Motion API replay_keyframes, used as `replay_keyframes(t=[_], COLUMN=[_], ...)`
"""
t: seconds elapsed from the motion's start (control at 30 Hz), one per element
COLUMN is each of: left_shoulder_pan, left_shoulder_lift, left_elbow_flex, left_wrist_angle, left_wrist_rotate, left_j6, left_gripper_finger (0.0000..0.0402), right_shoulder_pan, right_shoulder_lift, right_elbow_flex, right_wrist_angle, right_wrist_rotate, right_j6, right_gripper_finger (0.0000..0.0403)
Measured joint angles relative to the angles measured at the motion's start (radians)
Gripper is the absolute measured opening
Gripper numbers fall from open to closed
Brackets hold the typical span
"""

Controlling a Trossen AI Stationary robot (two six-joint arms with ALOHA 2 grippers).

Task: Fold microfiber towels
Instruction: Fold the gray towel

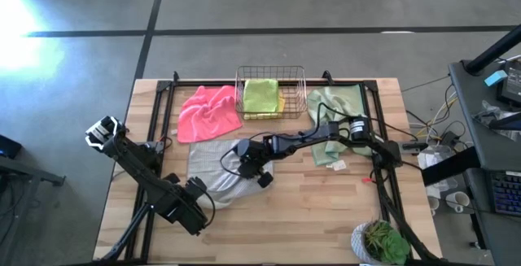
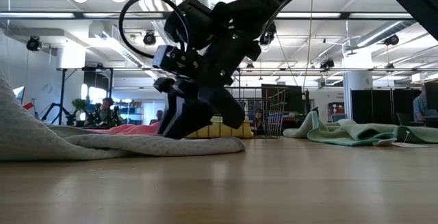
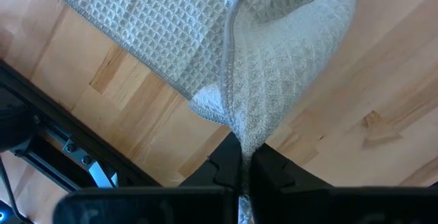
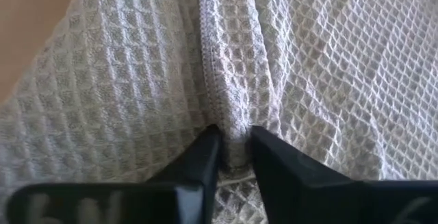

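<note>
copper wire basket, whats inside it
In the copper wire basket lies a lime green towel, with a yellow towel showing at its edge underneath. How much of the yellow one there is, and anything beneath, is covered.

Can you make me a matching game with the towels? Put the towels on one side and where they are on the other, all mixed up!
Towels:
1. hot pink microfiber towel
2. lime green microfiber towel
3. light grey waffle-weave microfiber towel
4. pale sage green microfiber towel

Places:
A. inside the copper wire basket
B. pinched by both end effectors, left and right
C. crumpled on the wooden table, left of the basket
D. on the table, right of the basket, partly under the right arm

Pairs: 1-C, 2-A, 3-B, 4-D
</note>
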Motion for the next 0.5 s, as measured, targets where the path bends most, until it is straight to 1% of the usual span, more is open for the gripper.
replay_keyframes(t=[0.1, 0.2, 0.37, 0.5], left_shoulder_pan=[0.0, 0.0, 0.0, 0.004], left_shoulder_lift=[0.0, 0.0, 0.0, 0.0], left_elbow_flex=[0.0, 0.0, 0.0, 0.0], left_wrist_angle=[0.0, 0.0, -0.001, 0.0], left_wrist_rotate=[0.0, 0.0, 0.0, 0.0], left_j6=[0.001, 0.001, 0.001, 0.019], left_gripper_finger=[0.0, 0.0, 0.0, 0.0], right_shoulder_pan=[0.0, 0.0, 0.0, 0.0], right_shoulder_lift=[-0.008, -0.029, -0.079, -0.135], right_elbow_flex=[0.0, 0.0, -0.001, -0.001], right_wrist_angle=[-0.015, -0.051, -0.123, -0.204], right_wrist_rotate=[0.003, 0.005, 0.005, 0.001], right_j6=[0.018, 0.029, 0.073, 0.17], right_gripper_finger=[0.004, 0.0015, 0.001, 0.0009])
